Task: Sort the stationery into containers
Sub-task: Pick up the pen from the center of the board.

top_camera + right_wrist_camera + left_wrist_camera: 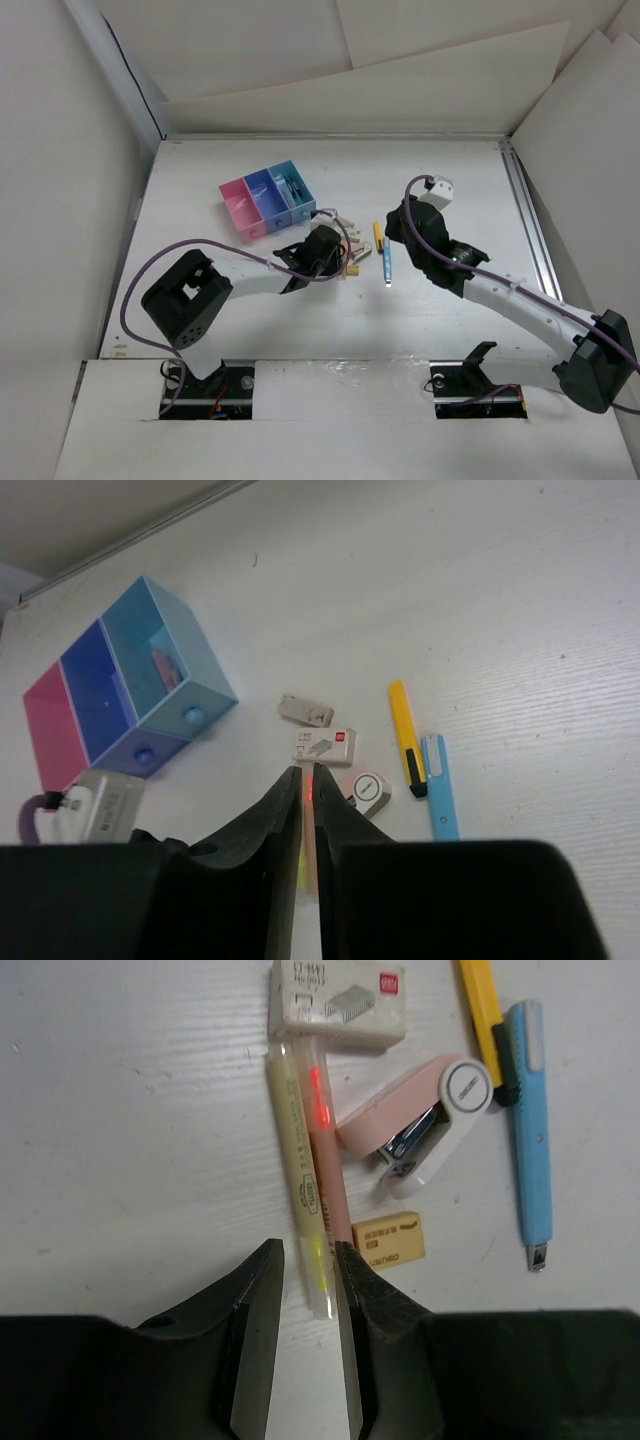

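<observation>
My left gripper (308, 1260) (338, 258) is open, low over the table, its jaws on either side of the end of a pale yellow highlighter (298, 1170). A reddish pen (325, 1150) lies against the highlighter, passing under the right finger. A tan eraser (390, 1240) lies just right of them. A yellow cutter pen (481, 1010) (378, 236) and a blue one (531, 1130) (386, 263) lie further right. My right gripper (306, 775) (397, 228) is shut and empty, held above the table. The joined trays, pink (240, 207), dark blue (265, 194) and light blue (292, 186), stand at the back left.
A white staple box (338, 1000) and a pink mini stapler (420, 1125) lie beyond the highlighter. A small grey-beige block (306, 710) lies near the trays. The light blue tray (165, 660) holds a small item. White walls close in the table.
</observation>
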Robot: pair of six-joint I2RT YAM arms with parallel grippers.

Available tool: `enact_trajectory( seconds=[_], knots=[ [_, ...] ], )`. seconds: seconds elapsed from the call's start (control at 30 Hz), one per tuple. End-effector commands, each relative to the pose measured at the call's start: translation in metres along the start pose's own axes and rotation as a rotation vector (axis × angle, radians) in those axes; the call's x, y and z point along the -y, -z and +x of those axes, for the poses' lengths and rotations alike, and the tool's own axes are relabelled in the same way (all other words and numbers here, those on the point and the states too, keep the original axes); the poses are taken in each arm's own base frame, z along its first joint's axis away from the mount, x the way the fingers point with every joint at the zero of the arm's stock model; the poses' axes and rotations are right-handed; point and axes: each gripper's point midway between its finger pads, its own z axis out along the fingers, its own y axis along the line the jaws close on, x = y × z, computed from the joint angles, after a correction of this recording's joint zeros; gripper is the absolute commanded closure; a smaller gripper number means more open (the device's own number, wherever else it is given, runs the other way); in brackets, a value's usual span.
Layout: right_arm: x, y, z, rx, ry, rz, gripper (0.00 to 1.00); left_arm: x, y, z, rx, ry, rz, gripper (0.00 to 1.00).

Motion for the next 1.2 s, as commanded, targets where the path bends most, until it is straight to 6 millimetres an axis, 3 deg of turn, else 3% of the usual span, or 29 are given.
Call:
enact_trajectory(
  seconds=[0.0, 0.07, 0.3, 0.5, 0.7, 0.87, 1.07, 1.17],
  knots=[
    [-0.013, 0.002, -0.014, 0.042, -0.021, -0.027, 0.85, 0.011, -0.002, -0.002, -0.014, -0.023, 0.023, 0.76],
    [-0.013, 0.002, -0.014, 0.042, -0.021, -0.027, 0.78, 0.011, -0.003, 0.003, -0.018, -0.022, 0.013, 0.76],
    [-0.013, 0.002, -0.014, 0.042, -0.021, -0.027, 0.78, 0.009, -0.011, 0.013, -0.038, -0.046, -0.023, 0.76],
    [-0.013, 0.002, -0.014, 0.042, -0.021, -0.027, 0.78, -0.011, -0.021, 0.021, -0.062, -0.068, -0.141, 0.87],
    [-0.013, 0.004, -0.017, 0.047, -0.027, -0.032, 0.78, -0.019, -0.022, 0.025, -0.071, -0.071, -0.178, 0.96],
    [-0.013, 0.004, -0.017, 0.047, -0.027, -0.032, 0.71, -0.009, -0.003, 0.004, -0.007, -0.024, -0.129, 1.0],
    [-0.013, 0.004, -0.017, 0.047, -0.027, -0.032, 0.68, 0.029, 0.038, -0.061, 0.161, 0.058, 0.006, 1.0],
    [-0.013, 0.004, -0.017, 0.047, -0.027, -0.032, 0.68, 0.032, 0.051, -0.093, 0.229, 0.105, 0.049, 1.0]
  ],
)
